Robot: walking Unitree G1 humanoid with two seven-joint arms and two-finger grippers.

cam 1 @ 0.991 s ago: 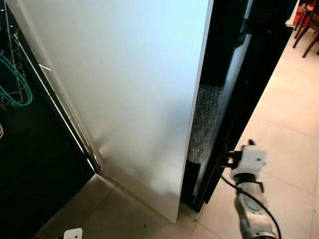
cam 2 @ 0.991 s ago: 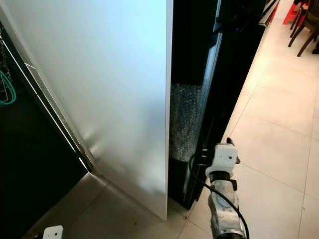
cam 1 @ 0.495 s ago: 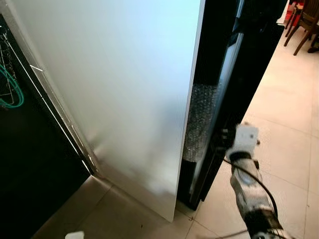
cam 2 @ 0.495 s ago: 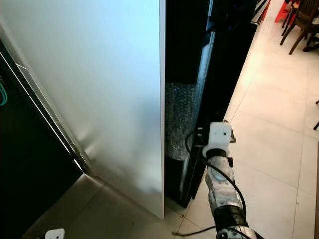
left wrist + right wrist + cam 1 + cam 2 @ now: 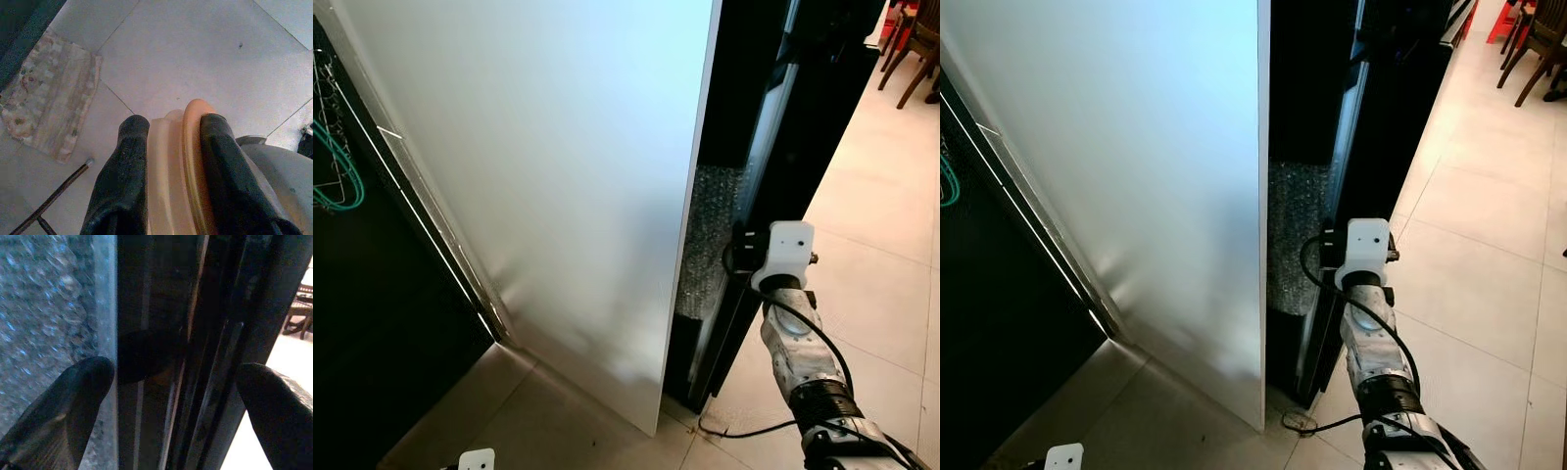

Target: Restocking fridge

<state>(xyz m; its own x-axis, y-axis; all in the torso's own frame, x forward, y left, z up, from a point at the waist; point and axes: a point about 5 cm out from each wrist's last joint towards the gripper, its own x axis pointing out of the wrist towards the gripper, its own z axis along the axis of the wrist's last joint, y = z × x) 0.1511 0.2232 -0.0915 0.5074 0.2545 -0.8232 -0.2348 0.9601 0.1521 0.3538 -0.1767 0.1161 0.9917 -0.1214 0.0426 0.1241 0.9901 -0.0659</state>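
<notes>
A tall white fridge panel point(image 5: 558, 176) stands beside a black glass door point(image 5: 808, 117). Bubble wrap point(image 5: 705, 235) lines the gap between them. My right gripper point(image 5: 178, 377) is raised to the black door's edge at mid height. It is open, with one finger point(image 5: 63, 401) by the bubble wrap and the other point(image 5: 279, 401) on the door's outer side. Its white wrist block point(image 5: 787, 250) sits against the door. My left gripper point(image 5: 168, 127) hangs low over the floor, shut on a pale container with an orange rim point(image 5: 171, 166).
Green cables on a wire rack point(image 5: 333, 166) hang at the far left, in front of a dark cabinet. Wooden chairs point(image 5: 913, 49) stand at the back right on the tiled floor point(image 5: 871, 264). A patterned mat point(image 5: 49, 103), a thin rod point(image 5: 54, 196) and a loose cable point(image 5: 1298, 423) lie on the floor.
My right arm has risen and moved in along the black door's edge. The camera has shifted slightly.
</notes>
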